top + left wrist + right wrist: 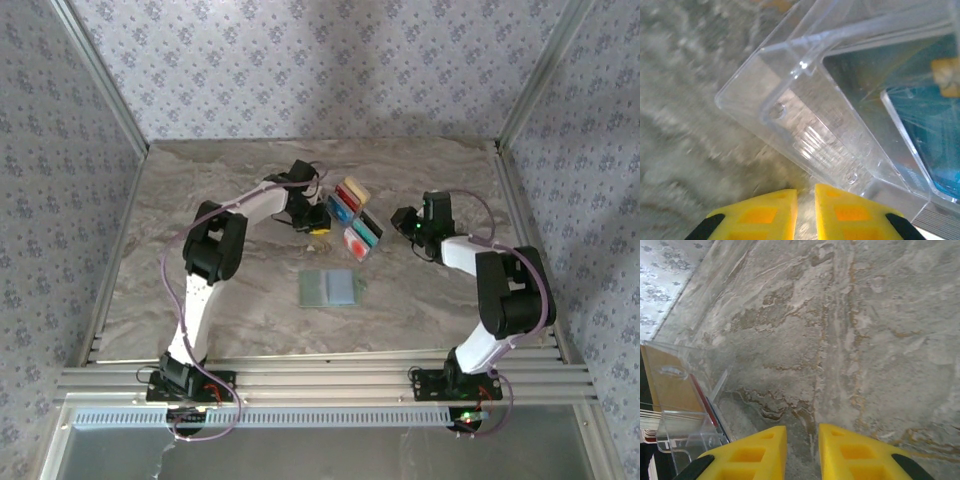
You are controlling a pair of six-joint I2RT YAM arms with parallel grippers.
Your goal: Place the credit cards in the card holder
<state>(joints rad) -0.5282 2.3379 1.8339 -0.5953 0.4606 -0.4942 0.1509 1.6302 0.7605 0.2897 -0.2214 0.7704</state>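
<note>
The credit cards (352, 215) stand in a clear acrylic rack (805, 125) at the table's middle back, in tan, red, blue, black, teal and white-with-red. The card holder (328, 288), a flat pale sleeve, lies on the table in front of them. My left gripper (319, 226) is at the rack's left side; in the left wrist view the left gripper (806, 192) has a narrow gap with nothing in it, close to the rack's corner, and a blue card (930, 135) shows through the plastic. My right gripper (404, 221) hovers right of the rack. Bare table shows between the parted jaws of the right gripper (802, 429).
In the right wrist view the rack (685, 405) with a tan card (670, 385) stands at the left edge. The marble tabletop (230, 290) is walled by patterned panels, and an aluminium rail (320, 380) runs along its near edge.
</note>
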